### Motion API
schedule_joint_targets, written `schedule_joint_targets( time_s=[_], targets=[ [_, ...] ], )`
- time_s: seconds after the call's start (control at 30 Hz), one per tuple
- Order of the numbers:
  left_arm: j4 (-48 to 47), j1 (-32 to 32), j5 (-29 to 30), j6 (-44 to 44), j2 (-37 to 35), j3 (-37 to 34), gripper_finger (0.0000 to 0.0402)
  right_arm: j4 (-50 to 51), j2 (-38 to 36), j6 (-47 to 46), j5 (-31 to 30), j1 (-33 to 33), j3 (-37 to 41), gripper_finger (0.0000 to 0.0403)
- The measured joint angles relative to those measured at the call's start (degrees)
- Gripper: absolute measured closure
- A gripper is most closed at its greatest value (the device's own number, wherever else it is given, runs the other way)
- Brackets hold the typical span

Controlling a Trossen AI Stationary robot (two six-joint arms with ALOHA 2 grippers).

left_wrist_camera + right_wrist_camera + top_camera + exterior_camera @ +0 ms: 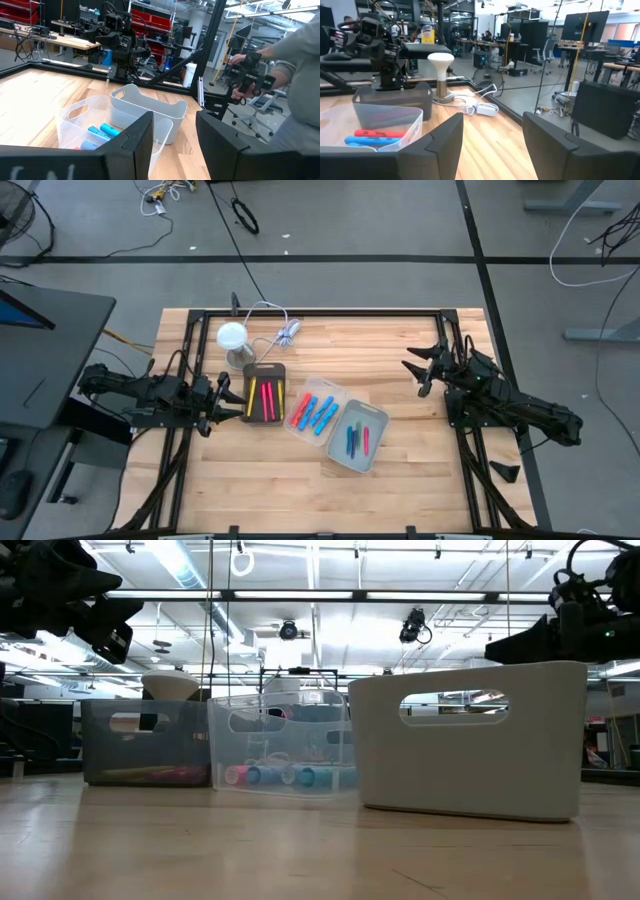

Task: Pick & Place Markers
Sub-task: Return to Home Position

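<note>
Wooden table [400, 490] with three bins in a row mid-table, an arm at each side.
Markers [267, 400] lie in all three: yellow and pink in the dark bin [264, 367], red and blue in the clear bin [335, 395], blue, green and pink in the pale bin [375, 420]. The left gripper [232, 393] hovers just beside the dark bin, jaws released and empty. The right gripper [418, 372] hangs well apart from the bins, jaws also parted and empty.

Markers [267, 400] lie in three bins [265, 367], lamp [232, 336] behind them.
</note>
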State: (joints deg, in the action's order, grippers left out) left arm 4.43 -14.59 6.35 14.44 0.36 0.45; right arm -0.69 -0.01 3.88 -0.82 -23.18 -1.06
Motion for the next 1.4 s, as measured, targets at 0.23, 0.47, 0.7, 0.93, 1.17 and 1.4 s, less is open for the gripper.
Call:
schedule_joint_targets(
  time_s=[0.23,0.47,0.7,0.93,1.17,1.4],
  targets=[
    [0.01,-0.01,0.00,-0.02,0.00,0.00,0.0248,0.03,1.55,0.00,0.24,-0.02,0.02,0.0195],
    [0.01,-0.01,0.00,-0.01,0.00,0.01,0.0248,0.00,1.57,0.00,0.24,-0.02,0.02,0.0195],
    [0.02,-0.02,0.00,-0.02,0.00,0.01,0.0248,0.00,1.57,0.01,0.24,-0.02,0.02,0.0195],
    [0.00,-0.02,0.00,-0.02,0.00,0.01,0.0248,0.00,1.57,0.02,0.22,-0.02,0.02,0.0195],
    [0.01,-0.01,0.00,-0.02,0.00,0.01,0.0248,-0.02,1.60,0.02,0.22,-0.02,0.04,0.0195],
    [0.02,0.00,0.00,-0.02,0.00,0.02,0.0248,-0.02,1.62,0.02,0.22,-0.02,0.04,0.0195]
  ],
)
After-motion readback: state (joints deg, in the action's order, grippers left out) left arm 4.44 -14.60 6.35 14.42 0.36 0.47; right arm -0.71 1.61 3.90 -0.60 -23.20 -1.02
